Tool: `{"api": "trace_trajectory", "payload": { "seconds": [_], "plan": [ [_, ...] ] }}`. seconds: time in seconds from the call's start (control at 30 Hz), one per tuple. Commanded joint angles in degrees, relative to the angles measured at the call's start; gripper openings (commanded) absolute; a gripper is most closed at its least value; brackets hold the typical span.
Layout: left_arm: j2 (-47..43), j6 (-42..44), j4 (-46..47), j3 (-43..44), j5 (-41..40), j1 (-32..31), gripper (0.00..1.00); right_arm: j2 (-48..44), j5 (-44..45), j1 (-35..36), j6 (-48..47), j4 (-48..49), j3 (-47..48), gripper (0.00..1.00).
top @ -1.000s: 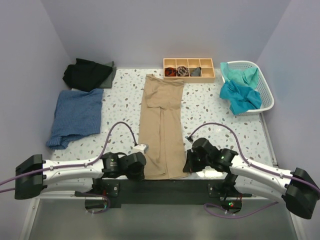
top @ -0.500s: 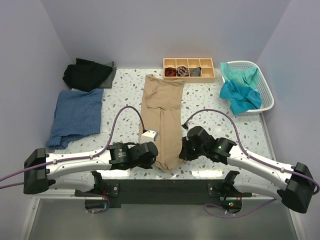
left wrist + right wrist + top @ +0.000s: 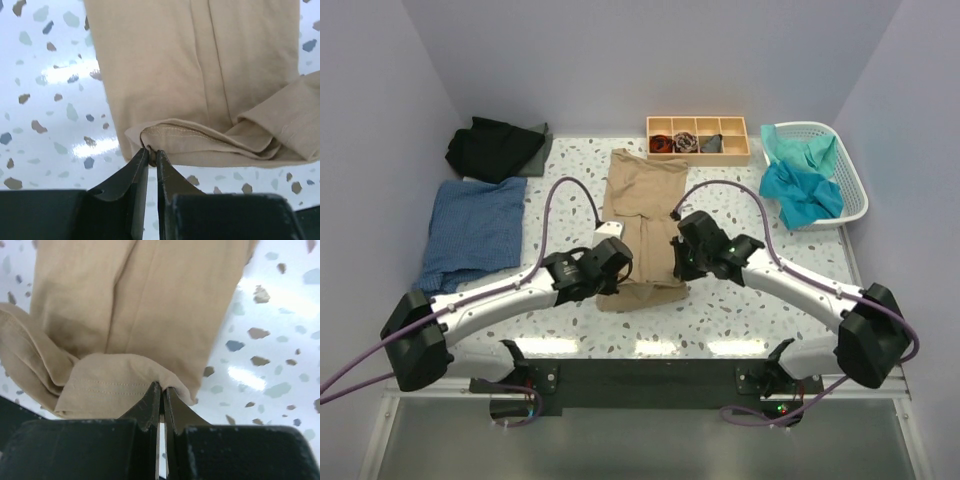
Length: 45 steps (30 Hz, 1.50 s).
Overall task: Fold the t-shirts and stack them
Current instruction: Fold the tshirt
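Observation:
The tan-beige t-shirt (image 3: 645, 195) lies lengthwise in the middle of the table, its near end lifted and doubled back over itself. My left gripper (image 3: 617, 268) is shut on the hem's left corner (image 3: 150, 145). My right gripper (image 3: 681, 262) is shut on the hem's right corner (image 3: 162, 385). Both hold the hem above the shirt's middle. A denim-blue t-shirt (image 3: 472, 232) lies at the left, a black t-shirt (image 3: 492, 147) at the back left. Teal t-shirts (image 3: 800, 190) hang out of the basket.
A white laundry basket (image 3: 852, 190) stands at the back right. A small wooden tray (image 3: 698, 153) with four compartments sits at the back centre. The walls close in at left, right and back.
Both grippers have carried the shirt's near hem away from the table's front edge toward the middle, folding the tan-beige shirt over itself.

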Motion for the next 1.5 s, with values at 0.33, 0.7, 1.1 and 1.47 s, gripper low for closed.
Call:
{"api": "trace_trajectory", "payload": {
  "seconds": [0.33, 0.7, 1.1, 1.47],
  "plan": [
    [16.2, 16.2, 11.4, 12.9, 6.5, 15.6, 0.15, 20.0, -9.5, -10.7, -10.3, 3.1, 17.2, 0.0],
    [25.4, 22.3, 13.1, 19.8, 8.4, 23.6, 0.13, 28.3, -11.2, -14.1, -12.1, 2.5, 24.3, 0.0],
    [22.3, 23.7, 15.4, 14.7, 16.5, 24.5, 0.79, 26.4, -4.2, -14.8, -12.2, 0.3, 25.6, 0.68],
    [20.4, 23.1, 18.9, 5.8, 23.3, 24.5, 0.67, 19.6, -4.0, -14.8, -11.2, -0.8, 21.4, 0.73]
  ]
}}
